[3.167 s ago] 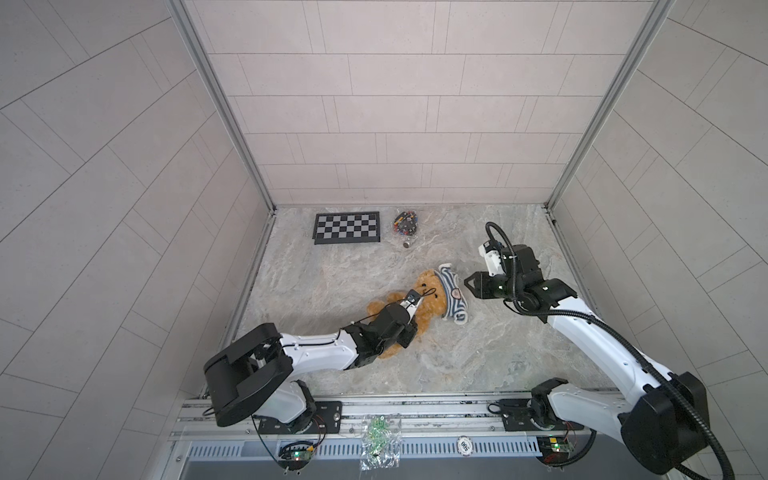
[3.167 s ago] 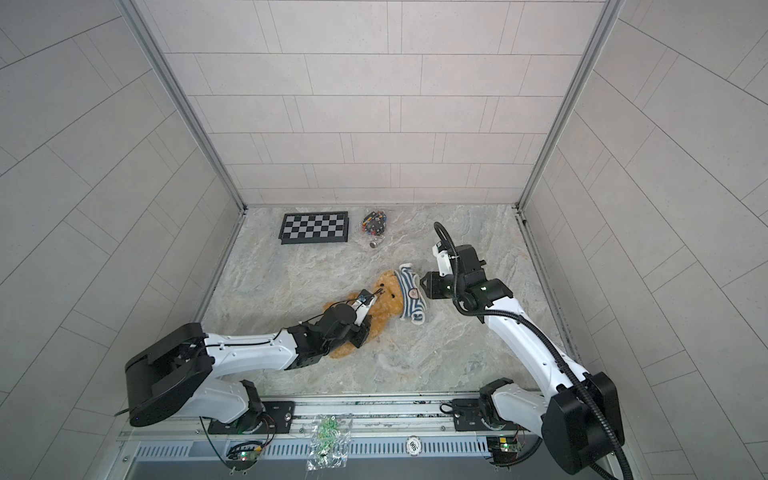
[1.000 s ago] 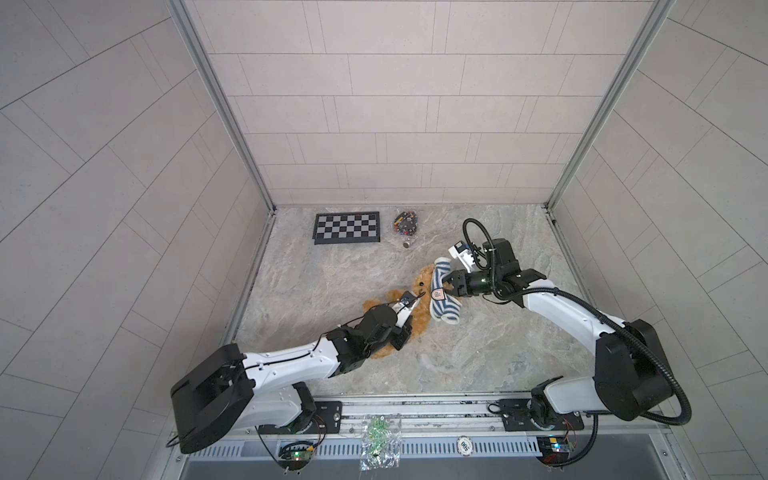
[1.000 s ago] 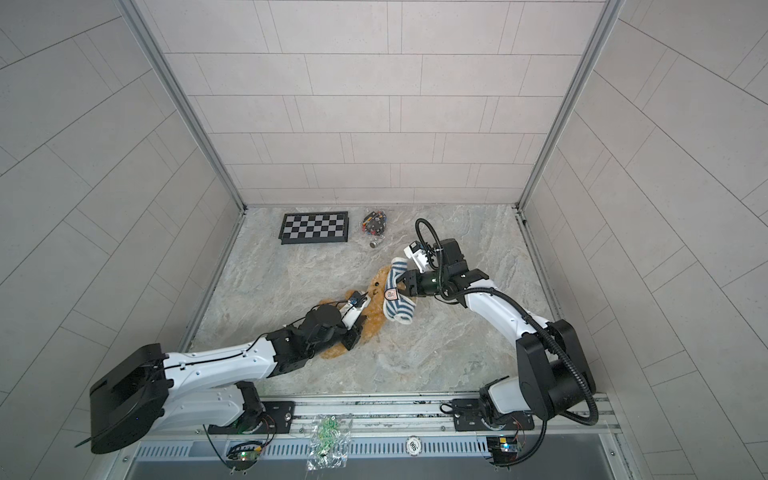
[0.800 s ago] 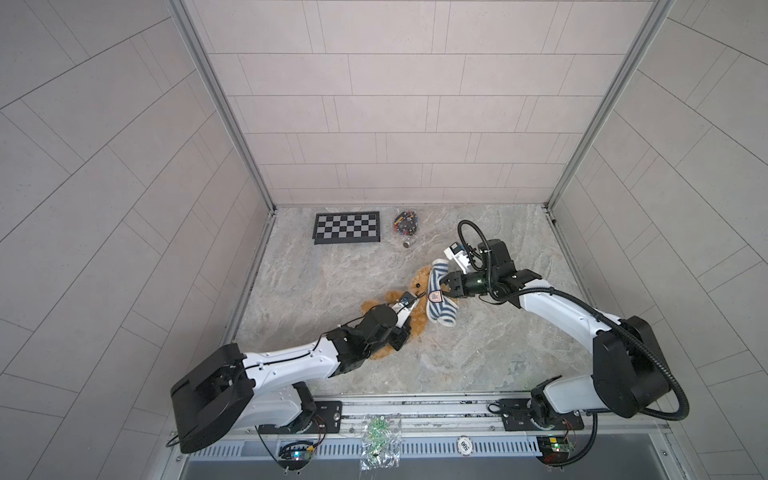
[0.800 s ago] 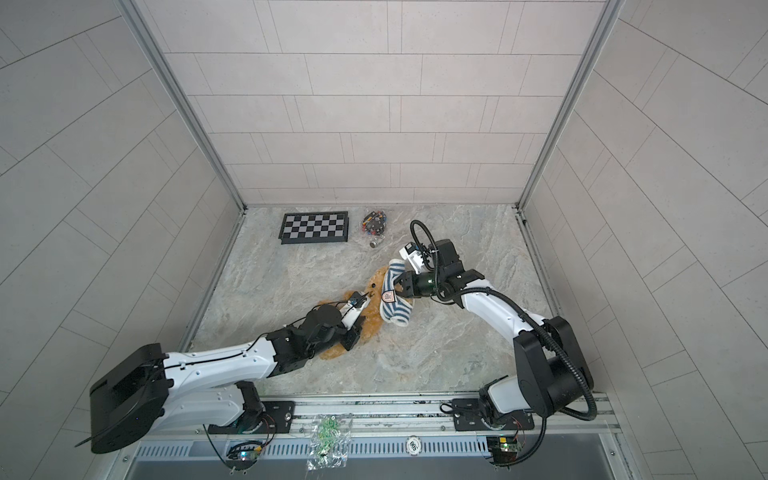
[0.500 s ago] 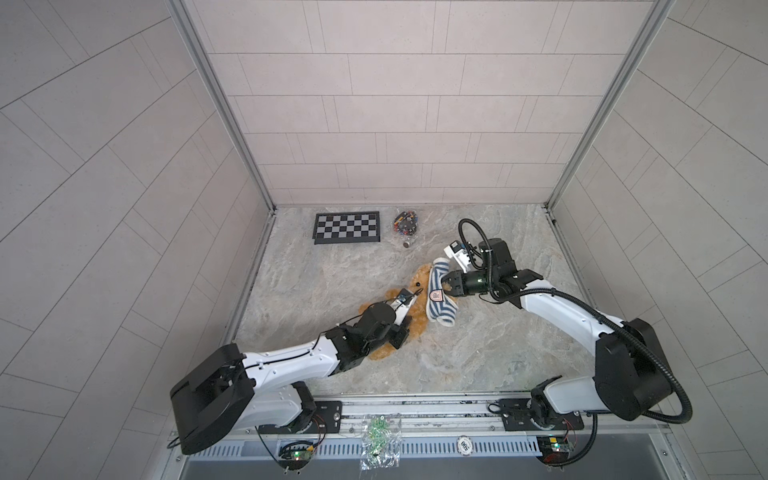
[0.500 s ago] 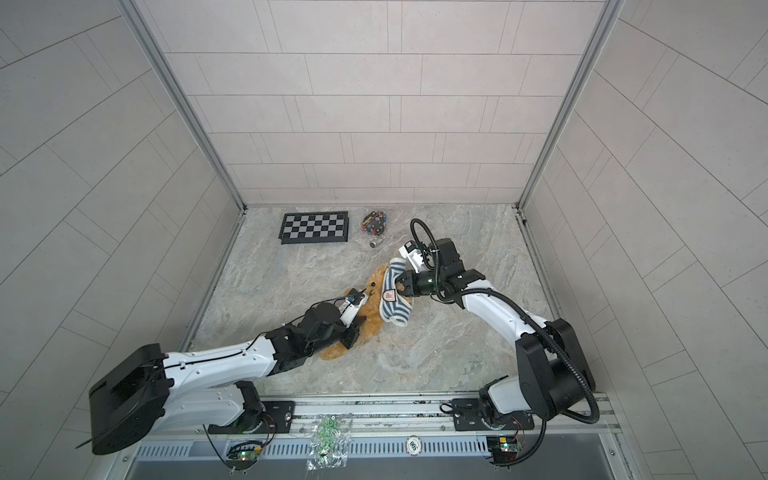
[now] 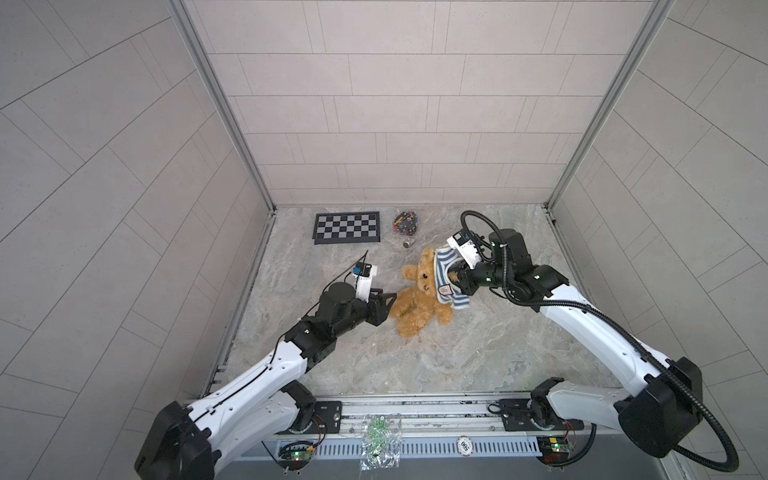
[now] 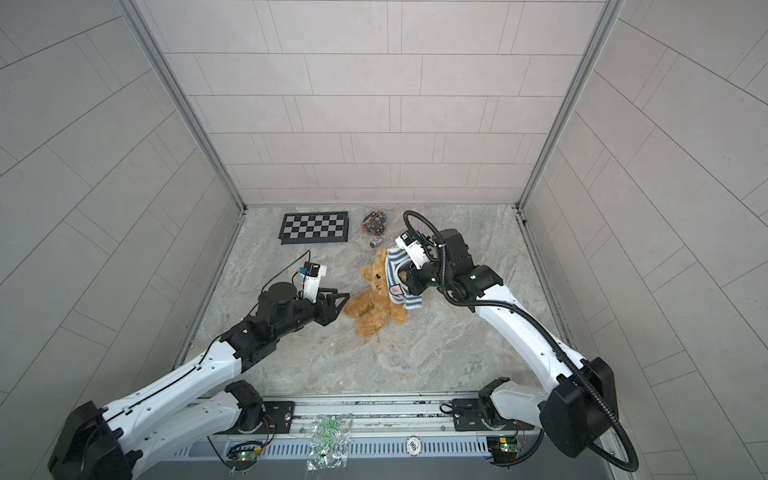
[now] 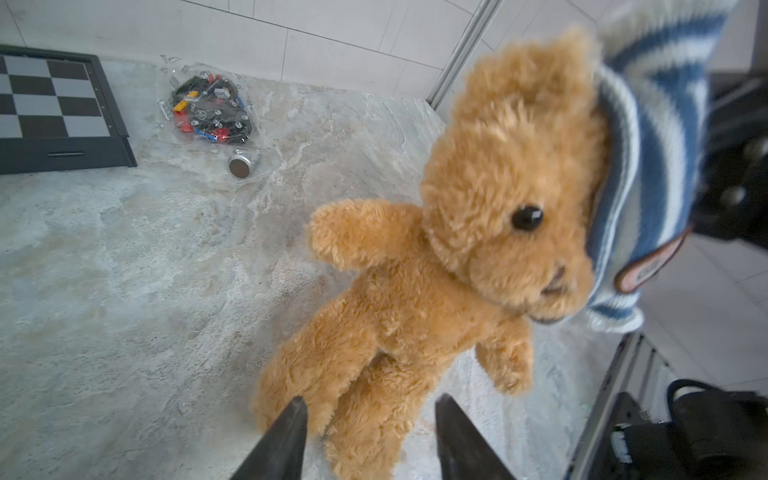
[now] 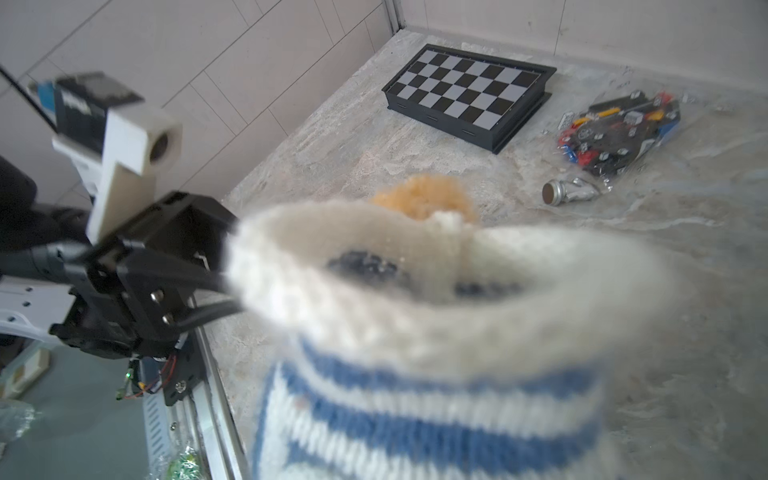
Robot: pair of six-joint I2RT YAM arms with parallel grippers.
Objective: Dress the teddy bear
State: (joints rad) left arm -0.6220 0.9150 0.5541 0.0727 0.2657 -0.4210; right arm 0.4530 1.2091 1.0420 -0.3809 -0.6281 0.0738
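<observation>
The golden-brown teddy bear (image 9: 417,297) (image 10: 374,301) lies on the marble table, head toward the back wall and legs toward the front. The blue-and-white striped shirt (image 9: 448,286) (image 10: 400,286) sits against the right side of its head, its hem over part of the face (image 11: 519,216). My right gripper (image 9: 457,277) (image 10: 406,277) is shut on the shirt (image 12: 436,353), and the cloth hides its fingers. My left gripper (image 9: 390,306) (image 10: 344,305) (image 11: 372,401) stands open at the bear's left. One leg lies just beyond its fingertips (image 11: 291,432), unclamped.
A folded chessboard (image 9: 347,227) lies at the back left. Beside it are a clear bag of small parts (image 9: 405,220) and a small metal cylinder (image 9: 409,243). Tiled walls close in the left, back and right. The arm rail (image 9: 415,415) runs along the front edge.
My left gripper has let go of the bear, opened and drawn back to the left. My right gripper has shut on the shirt and holds it at the bear's head.
</observation>
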